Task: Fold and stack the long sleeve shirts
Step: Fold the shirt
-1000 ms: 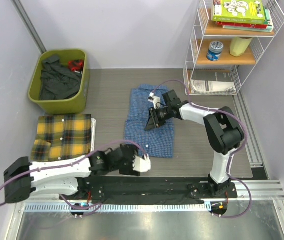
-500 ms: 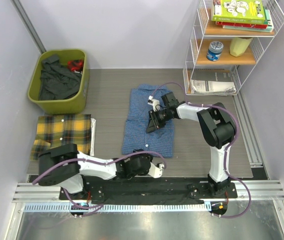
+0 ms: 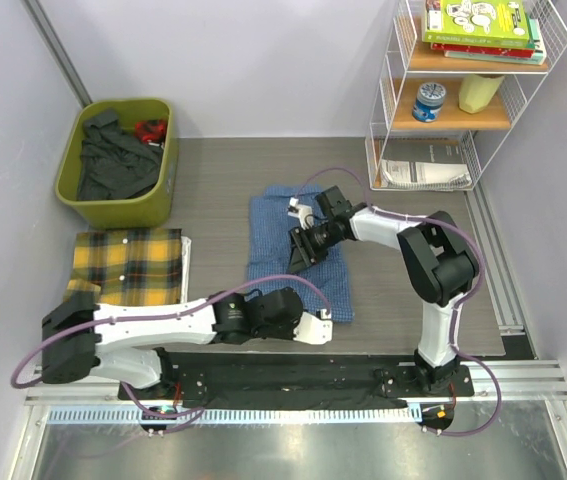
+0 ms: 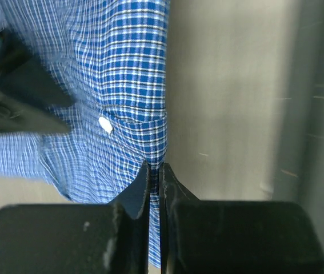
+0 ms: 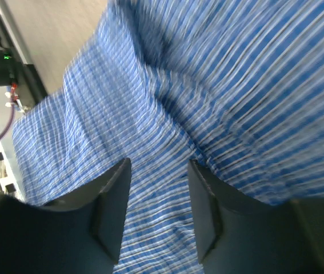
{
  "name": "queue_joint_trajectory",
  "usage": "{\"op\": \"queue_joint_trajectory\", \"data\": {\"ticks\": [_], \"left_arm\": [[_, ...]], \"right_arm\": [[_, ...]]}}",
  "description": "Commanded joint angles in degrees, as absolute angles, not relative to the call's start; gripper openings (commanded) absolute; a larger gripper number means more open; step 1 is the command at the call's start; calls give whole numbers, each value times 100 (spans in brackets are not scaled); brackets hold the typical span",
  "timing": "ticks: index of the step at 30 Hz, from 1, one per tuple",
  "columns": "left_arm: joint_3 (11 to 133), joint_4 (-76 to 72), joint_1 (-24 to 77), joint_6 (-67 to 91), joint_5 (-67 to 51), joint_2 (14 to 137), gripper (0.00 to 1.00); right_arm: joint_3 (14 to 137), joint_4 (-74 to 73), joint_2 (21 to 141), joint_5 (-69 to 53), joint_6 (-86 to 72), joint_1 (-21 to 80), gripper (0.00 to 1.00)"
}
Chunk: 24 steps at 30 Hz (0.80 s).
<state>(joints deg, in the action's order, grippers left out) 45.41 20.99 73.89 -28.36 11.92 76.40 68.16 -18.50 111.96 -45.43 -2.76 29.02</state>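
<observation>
The blue checked long sleeve shirt (image 3: 268,235) lies rumpled in the middle of the table. My left gripper (image 3: 325,318) is at its near edge. In the left wrist view its jaws (image 4: 155,166) are shut on the shirt's edge (image 4: 122,68), next to a white button (image 4: 105,124). My right gripper (image 3: 298,255) is low over the middle of the shirt. Its fingers (image 5: 115,194) stand open, with blue cloth (image 5: 236,85) showing in the gap between them. The yellow plaid shirt (image 3: 128,265) lies folded at the left.
A green bin (image 3: 168,170) with dark clothes stands at the back left. A white wire shelf (image 3: 391,85) with books, a can and papers is at the back right. A metal rail (image 3: 523,375) runs along the near edge.
My left arm swung right to the blue shirt's near edge and its jaws closed on the cloth. My right gripper opened wider and slid a little toward the near edge; the shirt shifted and rumpled.
</observation>
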Motion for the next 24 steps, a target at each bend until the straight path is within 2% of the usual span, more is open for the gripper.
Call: {"op": "queue_joint_trajectory", "data": {"ticks": [1,3,8,11,19,24], "left_arm": [[5184,4015,7479,-2216,-551,7146,0],[5580,4481,7479,-2250,-983,7146,0],[6222,5238,7339,-2048,-2046,7224,0],[6705,5571,6805,-2205,-2363,7504,0],[8592,6538,5169,-3356,-3208,9086,0],[9534,6820,4422,-4111,-3252,10385,0]], "right_arm": [[7950,-2783,10556,-4377,235,2795,52],[8330,-3066,10643,-4263,482,2655,57],[9279,-3542,11100,-3947,993,2409,57],[9483,-3533,11407,-3780,1212,2364,56],[9589,-3349,12303,-3419,1607,2356,38],[9378,-3357,12454,-3700,1749,2364,34]]}}
